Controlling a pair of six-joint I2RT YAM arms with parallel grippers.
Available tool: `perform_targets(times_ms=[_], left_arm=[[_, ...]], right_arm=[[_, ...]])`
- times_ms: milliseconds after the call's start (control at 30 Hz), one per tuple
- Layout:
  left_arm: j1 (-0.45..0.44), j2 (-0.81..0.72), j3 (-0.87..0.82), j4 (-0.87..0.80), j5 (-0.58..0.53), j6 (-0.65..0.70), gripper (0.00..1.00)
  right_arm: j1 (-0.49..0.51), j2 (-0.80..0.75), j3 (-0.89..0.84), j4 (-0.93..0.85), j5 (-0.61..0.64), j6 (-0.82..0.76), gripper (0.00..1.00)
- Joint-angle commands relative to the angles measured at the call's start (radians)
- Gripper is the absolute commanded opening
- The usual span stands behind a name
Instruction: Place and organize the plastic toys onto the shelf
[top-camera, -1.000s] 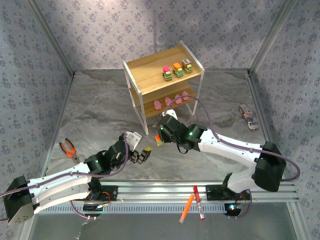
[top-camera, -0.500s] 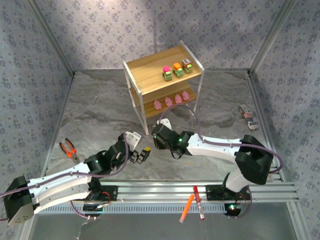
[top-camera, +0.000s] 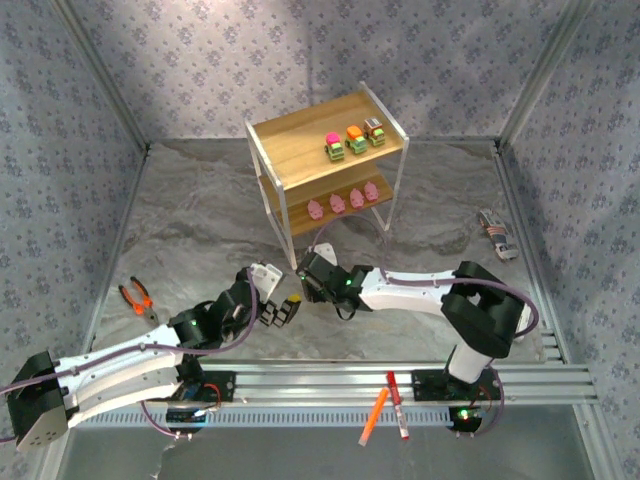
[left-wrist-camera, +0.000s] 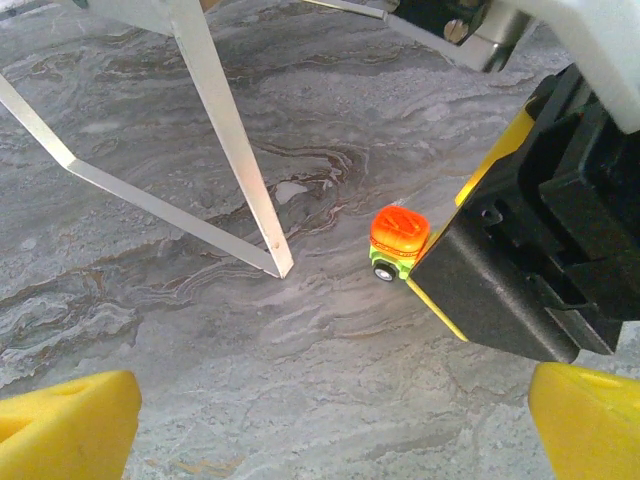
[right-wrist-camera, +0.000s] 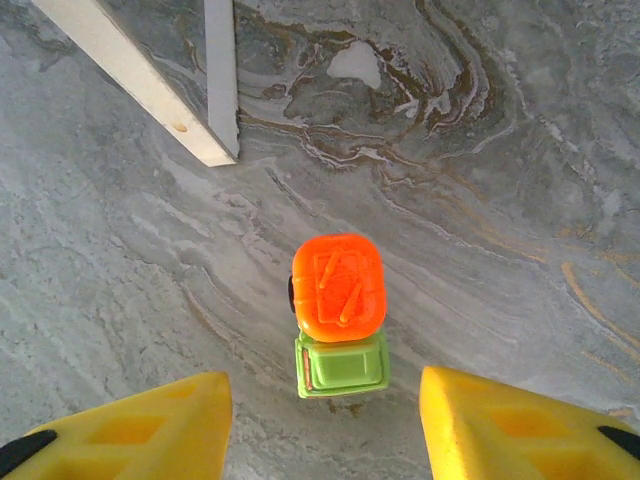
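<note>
A small truck (right-wrist-camera: 339, 315) with a green cab and an orange top stands on the grey table, free, between the yellow fingers (right-wrist-camera: 135, 425) of my open right gripper (right-wrist-camera: 320, 425). The left wrist view has the same truck (left-wrist-camera: 398, 241) against the right gripper's black body (left-wrist-camera: 520, 260). My left gripper (left-wrist-camera: 330, 430) is open and empty, a little short of the truck. On the shelf (top-camera: 290, 130), three trucks (top-camera: 355, 138) line the top board and a row of pink pigs (top-camera: 345, 199) the lower one. From above, the right gripper (top-camera: 310, 272) sits by the shelf's front leg and the left gripper (top-camera: 280, 311) beside it.
The shelf's white front leg (right-wrist-camera: 220, 80) stands just beyond the truck. Orange-handled pliers (top-camera: 138, 298) lie at the left. Two marker pens (top-camera: 385, 410) rest on the front rail. A small grey and red object (top-camera: 497, 235) lies at the right.
My right gripper has swung left toward the shelf's front leg and the left gripper, covering the truck from above. The left arm has not moved.
</note>
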Motion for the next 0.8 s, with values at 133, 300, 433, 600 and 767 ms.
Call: perform_targets(times_ms=[133,300,433,600,767], left_arm=[[0.006,0.004,0.039,-0.001,-0.018,-0.011,1.0],[0.006,0.004,0.039,-0.001,-0.019,-0.011,0.99],[0.006,0.004,0.038,-0.001,-0.019,-0.011,0.99],[0.007,0.005,0.039,-0.001,-0.019,-0.011,1.0],[0.008,0.011,0.04,-0.001,-0.019,-0.012,1.0]], right_arm=[[-0.002,0.039,-0.013,0.031,0.007,0.015,0.55],[-0.006,0.057,-0.013,0.037,0.013,0.004,0.55],[-0.01,0.071,-0.015,0.046,0.012,0.002,0.55],[-0.013,0.083,-0.013,0.055,0.013,-0.005,0.53],[-0.016,0.096,-0.011,0.062,0.016,-0.008,0.51]])
